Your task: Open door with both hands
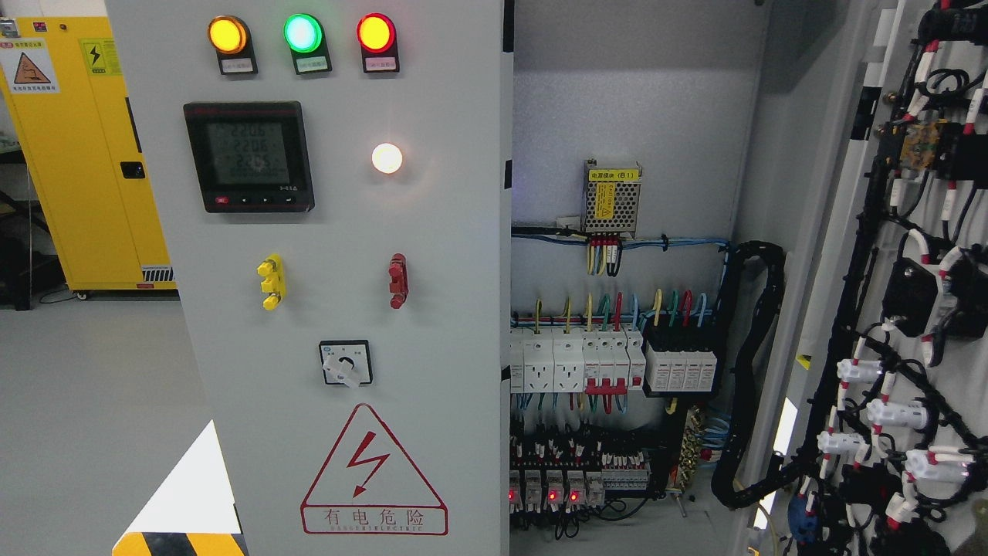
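A grey electrical cabinet fills the head view. Its left door [432, 255] is closed and carries three lit lamps, a black digital meter [248, 157], a white lamp, a yellow handle [271, 282], a red handle [397, 280], a rotary switch [345, 364] and a red shock-warning triangle. The right door [911, 255] is swung wide open to the right, with its wired inner face showing. Between the doors the cabinet's interior [617, 108] is exposed, with rows of breakers [610, 359] and a small power supply [610, 198]. Neither of my hands or arms appears.
A yellow safety cabinet [85, 154] stands at the back left on the grey floor. Black-and-yellow hazard tape [177, 543] marks the floor at the lower left. A black cable conduit [752, 371] hangs along the interior's right side.
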Action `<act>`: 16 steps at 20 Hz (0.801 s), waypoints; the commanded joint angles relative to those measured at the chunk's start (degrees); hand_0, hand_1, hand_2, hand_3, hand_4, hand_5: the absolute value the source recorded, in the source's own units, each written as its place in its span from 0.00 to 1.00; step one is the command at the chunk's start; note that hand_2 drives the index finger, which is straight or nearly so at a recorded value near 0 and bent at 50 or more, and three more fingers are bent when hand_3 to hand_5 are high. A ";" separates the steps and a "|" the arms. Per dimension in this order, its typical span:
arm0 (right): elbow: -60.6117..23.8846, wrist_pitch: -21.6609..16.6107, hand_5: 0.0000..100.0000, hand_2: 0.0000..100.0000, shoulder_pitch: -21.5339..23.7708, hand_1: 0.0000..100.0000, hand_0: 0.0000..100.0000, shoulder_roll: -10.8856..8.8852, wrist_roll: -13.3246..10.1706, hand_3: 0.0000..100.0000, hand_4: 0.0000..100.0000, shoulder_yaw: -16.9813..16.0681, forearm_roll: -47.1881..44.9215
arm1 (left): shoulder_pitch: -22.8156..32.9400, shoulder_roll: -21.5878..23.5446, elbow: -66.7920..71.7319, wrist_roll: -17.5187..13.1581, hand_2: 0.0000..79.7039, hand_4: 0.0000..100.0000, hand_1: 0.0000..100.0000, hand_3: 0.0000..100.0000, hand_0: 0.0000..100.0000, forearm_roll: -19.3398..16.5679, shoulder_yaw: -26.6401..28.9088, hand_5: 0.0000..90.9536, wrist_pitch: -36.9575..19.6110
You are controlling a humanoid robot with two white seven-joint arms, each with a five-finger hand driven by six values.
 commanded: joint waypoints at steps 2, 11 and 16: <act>-1.20 0.00 0.00 0.04 2.59 0.50 0.00 0.28 -0.21 0.00 0.00 -0.01 0.04 | -0.39 -5.60 38.18 0.01 0.00 0.00 0.56 0.00 0.12 -0.81 0.93 0.00 0.04; -1.20 0.00 0.00 0.04 2.59 0.50 0.00 2.91 -0.12 0.00 0.00 0.52 0.04 | -0.21 -7.97 45.59 23.11 0.00 0.00 0.56 0.00 0.12 -5.03 1.10 0.00 -1.71; -1.20 0.00 0.00 0.04 2.59 0.50 0.00 3.18 -0.21 0.00 0.00 0.52 0.04 | -0.12 -8.41 45.59 24.80 0.00 0.00 0.56 0.00 0.12 -5.12 0.84 0.00 -2.50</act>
